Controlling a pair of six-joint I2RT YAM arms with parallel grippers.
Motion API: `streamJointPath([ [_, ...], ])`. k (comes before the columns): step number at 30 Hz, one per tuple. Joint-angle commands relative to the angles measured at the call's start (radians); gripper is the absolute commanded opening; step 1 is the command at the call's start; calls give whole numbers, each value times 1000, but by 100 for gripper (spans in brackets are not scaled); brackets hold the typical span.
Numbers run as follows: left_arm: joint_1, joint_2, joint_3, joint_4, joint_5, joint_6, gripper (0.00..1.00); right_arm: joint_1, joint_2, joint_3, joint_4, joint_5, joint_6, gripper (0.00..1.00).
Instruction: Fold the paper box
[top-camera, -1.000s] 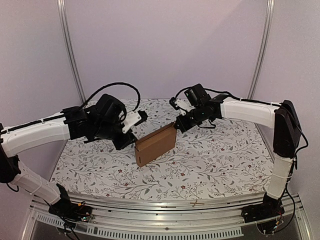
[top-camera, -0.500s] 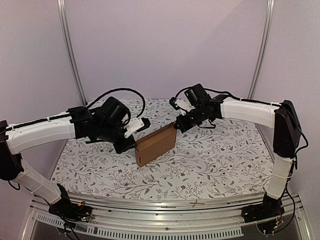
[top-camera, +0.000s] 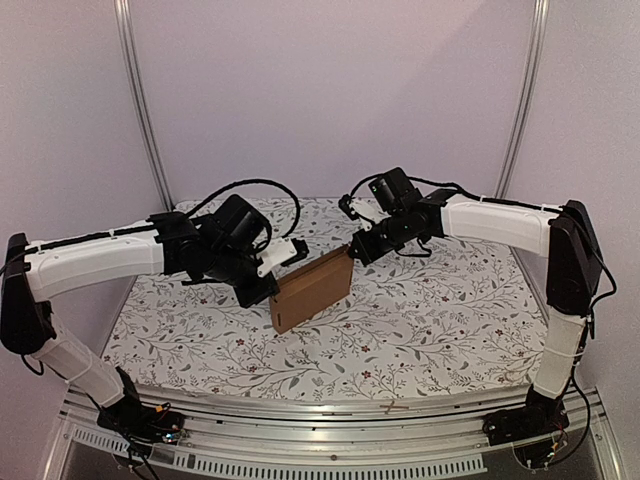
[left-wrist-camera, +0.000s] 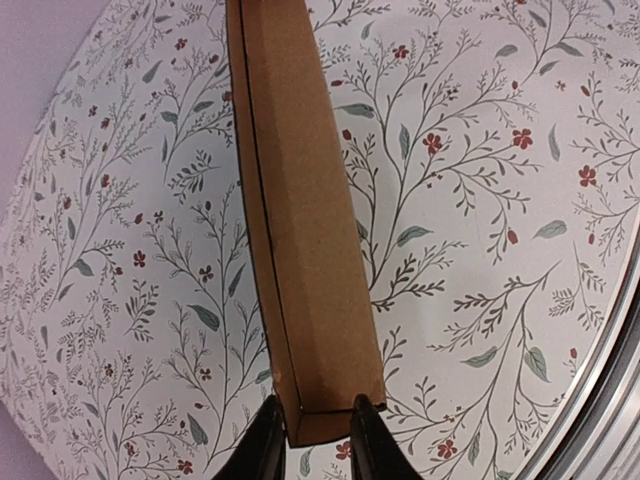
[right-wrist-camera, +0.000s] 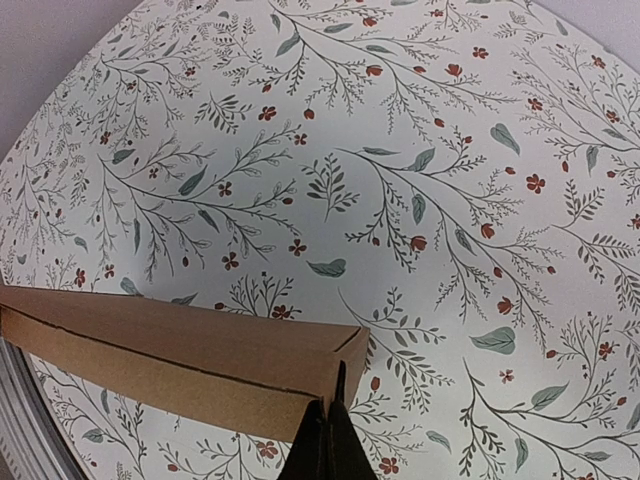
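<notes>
Here, paper box (left-wrist-camera: 300, 250) end sits inside left gripper (left-wrist-camera: 316, 415).

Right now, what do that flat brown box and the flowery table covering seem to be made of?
The flat brown box: cardboard or stiff paper, matte, with a raw cut seam along its narrow edge. The white floral table covering: probably a printed cloth or vinyl sheet, smooth; the pictures leave open which.
</notes>
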Motion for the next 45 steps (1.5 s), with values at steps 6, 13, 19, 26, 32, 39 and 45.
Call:
streamJointPath([
  [6,17,14,16,12,32,-4,20,1,18,-10,-33,-7,6,0],
  [13,17,30,15,70,30,-35,19,1,21,-7,-34,-11,9,0],
  [19,12,-35,25,72,14,-41,37,1,21,-6,-39,-7,6,0],
  [26,29,-172,-48,-1,-11,22,50,1,18,-4,-41,-7,0,0],
  [32,35,-111,-55,-45,-46,55,38,1,27,3,-45,-13,3,0],
  [39,35,-62,-26,-37,-8,66,33,1,23,3,-48,-10,0,0],
  [45,35,-35,-16,-18,24,65,31,1,27,4,-48,-13,0,0],
])
